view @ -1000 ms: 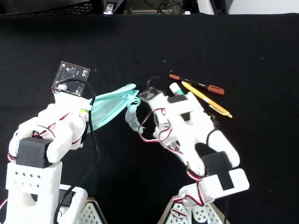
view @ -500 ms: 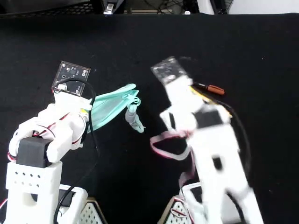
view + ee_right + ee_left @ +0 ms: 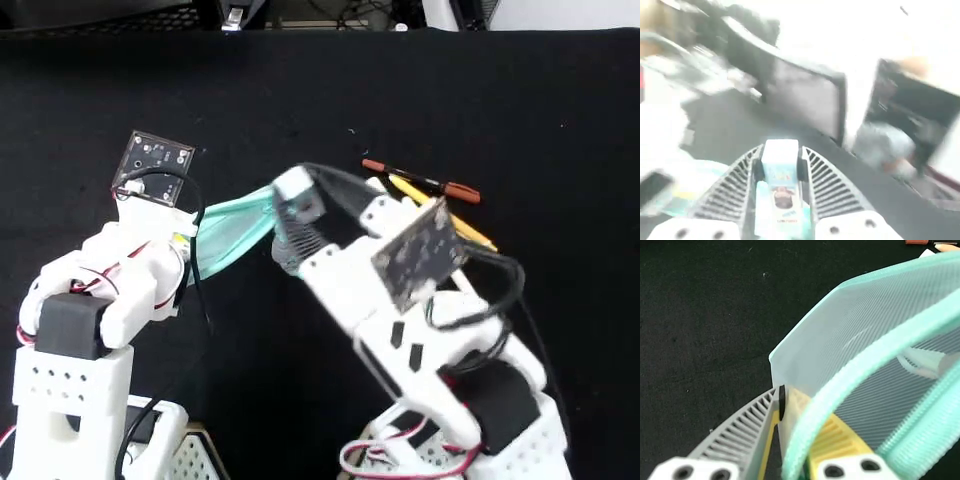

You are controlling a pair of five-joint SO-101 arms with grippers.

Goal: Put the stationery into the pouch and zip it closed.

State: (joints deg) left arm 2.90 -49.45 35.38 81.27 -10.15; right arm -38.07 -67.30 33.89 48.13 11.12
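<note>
A mint-green mesh pouch hangs off the table, one end pinched in my left gripper. In the left wrist view that gripper is shut on the pouch's edge, and the zip band runs past it. My right gripper sits at the pouch's other end, by its mouth. In the right wrist view it is shut on a white stick-shaped item with a printed label. A red-brown pen and a yellow pen lie on the black cloth behind the right arm.
The table is covered by a black cloth with open room at the back and far right. The right arm's body and cables arch over the middle. Room clutter shows beyond the table's far edge.
The right arm rose from beside the pouch, swung back over the pens, then came round to the pouch's mouth with the white item in its fingers. The left arm and pouch held still.
</note>
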